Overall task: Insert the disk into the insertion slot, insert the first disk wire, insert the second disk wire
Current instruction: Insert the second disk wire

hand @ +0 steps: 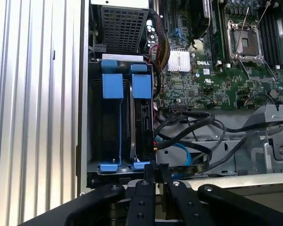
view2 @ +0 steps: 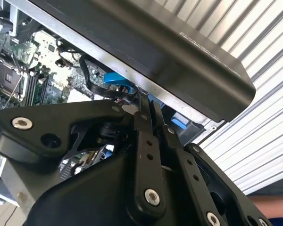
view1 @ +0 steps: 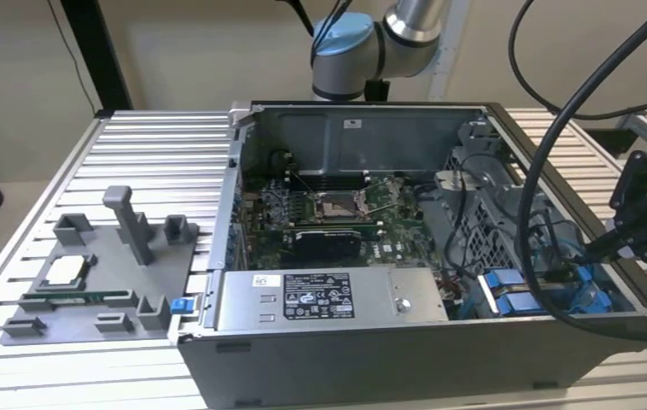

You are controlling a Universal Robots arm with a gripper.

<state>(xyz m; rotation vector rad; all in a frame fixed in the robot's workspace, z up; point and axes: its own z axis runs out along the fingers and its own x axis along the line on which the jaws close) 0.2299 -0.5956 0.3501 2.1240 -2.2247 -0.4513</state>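
The disk (hand: pixel 144 120) stands on edge in its blue carrier inside the insertion slot (hand: pixel 95 122), a grey metal bay with blue rails at the case's corner. A second blue carrier (hand: pixel 112 85) sits beside it. The bay's blue tabs (view1: pixel 513 295) also show at the exterior view's right. My black gripper (hand: pixel 156 165) hovers at the case's rim just past the bay, its fingers closed on a black cable. Black wires (hand: pixel 188 120) and a blue flat cable (hand: pixel 181 155) loop close to the fingertips. In the second wrist view my gripper (view2: pixel 148 106) is near a blue connector (view2: pixel 115 77).
The open computer case (view1: pixel 358 359) stands on a slatted metal table (view1: pixel 164 145). Inside it are the motherboard (view1: pixel 335 213) and a grey power supply box (view1: pixel 312 299). A grey fixture (view1: pixel 96 273) with small parts lies at the exterior view's left. Thick black cables (view1: pixel 551 145) hang over the case.
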